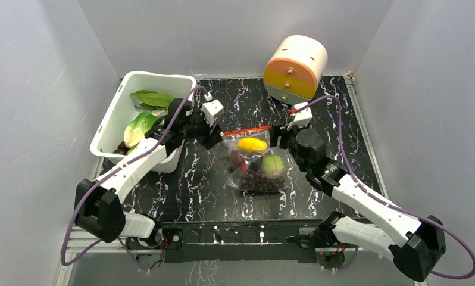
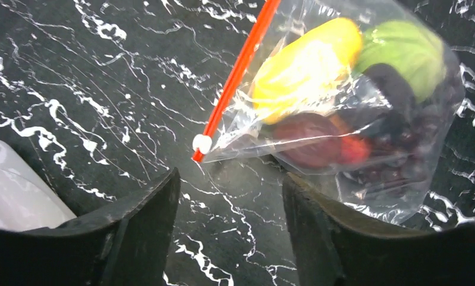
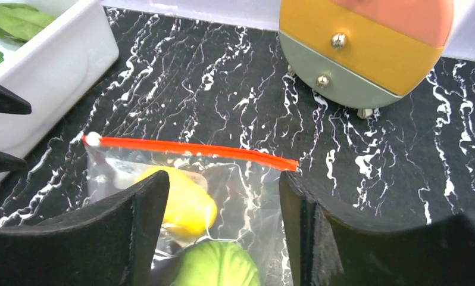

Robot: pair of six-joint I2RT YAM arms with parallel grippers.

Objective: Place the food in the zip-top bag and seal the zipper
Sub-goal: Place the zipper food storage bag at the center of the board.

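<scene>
The clear zip-top bag [image 1: 241, 176] lies on the black marble table, holding the food: yellow oval fruit [image 1: 252, 145], green cabbage [image 1: 272, 165], dark round fruit [image 1: 237, 158] and purple grapes [image 1: 258, 180]. The orange-red zipper [image 1: 247, 129] runs along its far edge, with the white slider tab [image 2: 202, 143] at the left end. My left gripper [image 1: 214, 138] is open and empty just left of the slider; in its wrist view [image 2: 230, 179] the tab lies ahead of the fingers. My right gripper [image 1: 280, 136] is open and empty at the zipper's right end [image 3: 223, 179], over the bag's corner.
A white bin [image 1: 113, 128] with green leaves [image 1: 152, 98] stands at the left, close behind my left arm. A round orange, yellow and grey drawer unit [image 1: 294, 68] stands at the back right. Grey walls enclose the table.
</scene>
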